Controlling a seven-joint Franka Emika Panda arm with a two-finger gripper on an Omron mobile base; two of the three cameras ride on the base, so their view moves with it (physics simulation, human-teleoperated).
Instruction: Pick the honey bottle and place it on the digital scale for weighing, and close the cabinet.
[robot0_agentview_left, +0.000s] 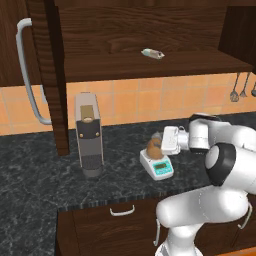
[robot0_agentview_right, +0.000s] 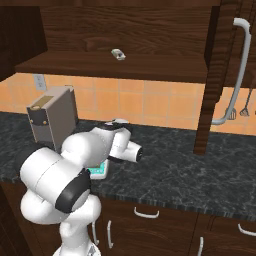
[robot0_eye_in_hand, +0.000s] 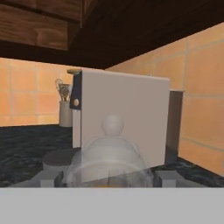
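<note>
The honey bottle (robot0_agentview_left: 153, 147) sat on the digital scale (robot0_agentview_left: 157, 165), the claw (robot0_agentview_left: 161, 144) apparently gripping it — a careless withdrawal risked toppling it, and the cabinet (robot0_agentview_left: 50, 75) door hung open.

A kitchen: dark stone counter (robot0_agentview_left: 40, 175), orange tiled wall (robot0_agentview_left: 150, 100), wood cabinet (robot0_agentview_left: 50, 75), coffee machine (robot0_agentview_left: 89, 135), hanging utensils (robot0_agentview_left: 239, 89) upper right.

The white Franka arm with dark joints folds low, its elbow near and its forearm reaching left. The white two-finger gripper (robot0_agentview_left: 161, 143) lies level, jaws partly spread around the amber honey bottle (robot0_agentview_left: 154, 147).
</note>
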